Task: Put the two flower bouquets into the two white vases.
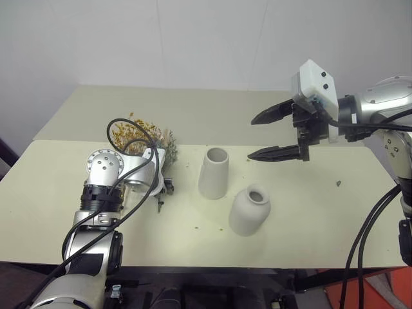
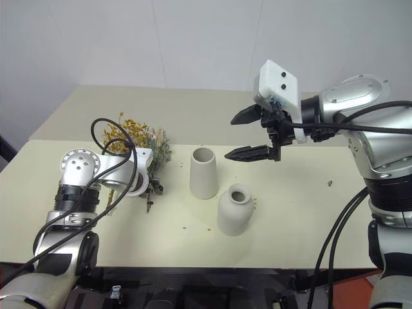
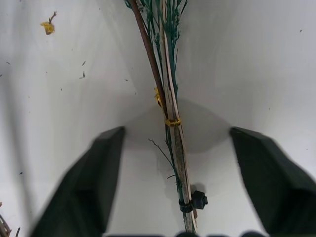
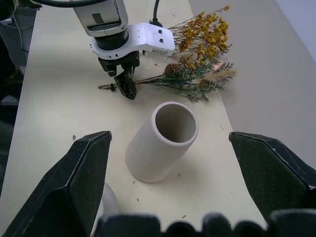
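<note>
The two flower bouquets lie side by side on the table's left part, heads away from me: the yellow-orange one [image 1: 132,134] and the grey-green one [image 4: 190,84]. The grey-green one's thin tied stems [image 3: 170,103] run between the fingers of my left gripper [image 3: 175,136], which points down over them, open, with neither finger touching. The two white vases stand upright mid-table: the tall tapered vase [image 1: 214,172] and, nearer me, the squat narrow-necked vase [image 1: 249,209]. My right gripper [image 1: 252,138] hangs open and empty in the air above and behind the vases.
The pale table [image 1: 309,219] has small plant crumbs around the vases and one dark speck [image 1: 338,184] at the right. A second table top [image 1: 206,103] adjoins it at the back, before a white wall. Black cables loop over my left wrist [image 1: 129,129].
</note>
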Available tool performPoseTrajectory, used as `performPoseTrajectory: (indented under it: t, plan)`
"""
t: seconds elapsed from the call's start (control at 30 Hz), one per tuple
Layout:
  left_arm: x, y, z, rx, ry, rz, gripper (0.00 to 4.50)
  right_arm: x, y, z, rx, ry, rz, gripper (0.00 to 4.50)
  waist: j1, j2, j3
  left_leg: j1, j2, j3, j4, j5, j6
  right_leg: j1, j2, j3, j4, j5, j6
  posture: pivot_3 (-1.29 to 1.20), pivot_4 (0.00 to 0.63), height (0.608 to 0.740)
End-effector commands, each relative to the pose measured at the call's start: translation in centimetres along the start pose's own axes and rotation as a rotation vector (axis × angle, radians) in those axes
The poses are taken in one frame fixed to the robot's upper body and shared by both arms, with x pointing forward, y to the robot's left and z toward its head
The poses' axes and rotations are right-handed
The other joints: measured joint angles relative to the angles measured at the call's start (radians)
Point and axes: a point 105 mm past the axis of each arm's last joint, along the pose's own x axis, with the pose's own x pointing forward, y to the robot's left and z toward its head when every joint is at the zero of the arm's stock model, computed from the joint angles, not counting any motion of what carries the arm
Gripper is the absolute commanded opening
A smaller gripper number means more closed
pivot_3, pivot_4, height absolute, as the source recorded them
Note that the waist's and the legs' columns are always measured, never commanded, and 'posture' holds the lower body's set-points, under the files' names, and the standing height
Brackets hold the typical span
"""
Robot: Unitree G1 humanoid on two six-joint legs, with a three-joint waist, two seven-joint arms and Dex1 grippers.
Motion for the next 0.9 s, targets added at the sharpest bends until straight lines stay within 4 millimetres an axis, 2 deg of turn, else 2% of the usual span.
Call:
performPoseTrajectory:
  t: [0.03,0.27,0.3,0.43,0.57,0.63,0.8,0.9]
  plan:
    - [0.4,-0.5,-0.4,0.014,0.018,-0.011,2.38,-1.0,-0.4,1.0,-0.027,-0.020,-0.041,4.50,0.000,0.000,0.000,0.000,0.000,0.000,0.000,0.000,0.000,0.000,0.000,0.000,0.000,0.000,0.000,0.00,0.150,0.740]
    - [0.8,-0.9,-0.9,0.019,0.039,-0.019,0.19,-1.2,-0.6,0.8,-0.019,-0.020,-0.058,4.50,0.000,0.000,0.000,0.002,0.000,0.000,0.000,0.000,0.000,0.002,0.000,0.000,0.000,0.000,0.000,0.00,0.150,0.740]
    - [0.9,-0.9,-0.9,0.017,0.038,-0.016,0.02,-1.2,-0.6,0.8,-0.017,-0.020,-0.060,4.50,0.000,0.000,0.000,0.003,0.000,0.000,0.000,0.000,0.000,0.003,0.000,0.000,0.000,0.000,0.000,0.00,0.150,0.740]
    - [0.5,-0.2,-0.2,0.017,-0.006,0.049,0.02,-1.2,-0.7,0.5,-0.014,-0.016,-0.066,4.50,0.000,0.000,0.000,0.005,0.000,0.000,0.000,0.000,0.000,0.006,0.000,0.000,-0.001,0.000,0.000,0.00,0.150,0.740]
    - [-1.6,0.3,1.9,0.023,-0.156,0.106,0.02,-1.3,-0.6,0.4,-0.010,-0.015,-0.071,4.50,-0.004,0.000,0.000,0.005,0.000,0.000,0.000,0.000,0.000,0.006,0.000,-0.001,-0.002,0.000,0.000,0.00,0.150,0.740]
    - [-2.0,0.5,2.3,0.024,-0.178,0.103,0.02,-1.3,-0.6,0.4,-0.008,-0.019,-0.073,4.50,-0.004,0.000,0.000,0.003,0.000,-0.001,0.000,0.000,0.000,0.005,0.000,-0.001,-0.002,0.000,0.000,0.00,0.150,0.740]
    - [-4.6,0.8,4.4,-0.048,-0.357,0.031,0.02,-1.2,-0.6,0.2,-0.002,-0.027,-0.087,4.50,-0.004,0.000,0.000,0.003,0.000,-0.001,0.000,0.000,0.000,0.004,0.000,-0.001,-0.003,0.000,0.000,0.00,0.150,0.740]
    - [-5.8,0.7,5.0,-0.024,-0.433,0.011,0.02,-1.2,-0.7,0.1,0.002,-0.028,-0.098,4.50,-0.003,0.000,0.000,0.002,0.000,-0.001,0.000,0.000,0.000,0.004,0.000,-0.001,-0.003,0.000,0.000,0.00,0.150,0.740]
